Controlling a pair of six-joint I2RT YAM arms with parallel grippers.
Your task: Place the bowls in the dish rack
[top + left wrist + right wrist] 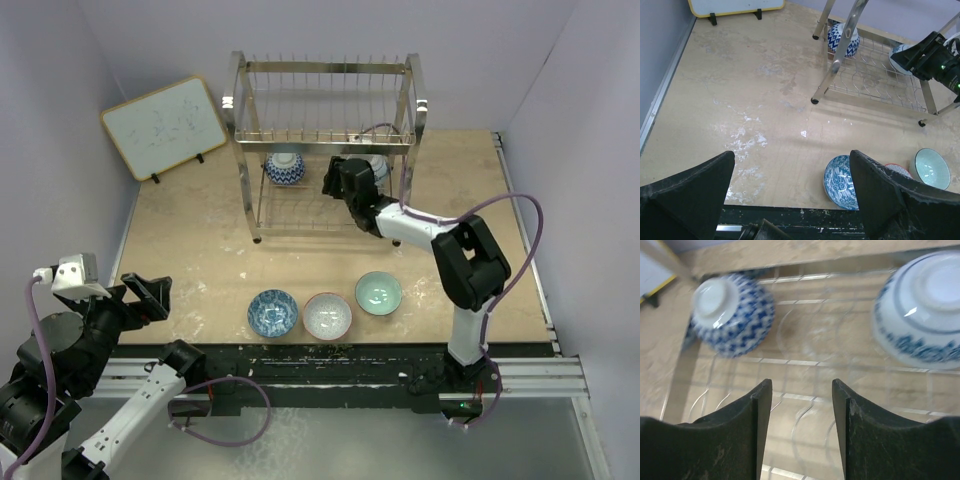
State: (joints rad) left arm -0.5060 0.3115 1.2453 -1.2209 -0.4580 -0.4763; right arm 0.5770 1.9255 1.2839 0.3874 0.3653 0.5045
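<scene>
The dish rack (325,140) stood at the back of the table (190,250). 2 bowls lay on its bottom shelf, both tipped so their bases faced the wrist camera. The zigzag blue bowl (732,315) was on the left. The white bowl with blue marks (922,315) was on the right, well apart from it.

The right gripper (802,385) reached in over the bottom shelf, between those 2 bowls. Its fingers were apart and held nothing.

3 more bowls sat in a row on the table near the front edge. The blue bowl (272,312) was on the left, the pale bowl with a red rim (327,315) was just beside it in the middle, and the mint green bowl (378,293) was on the right.

The left gripper (791,154) hung over the front left of the table. It was wide open and empty.

A whiteboard (163,125) leaned at the back left.
</scene>
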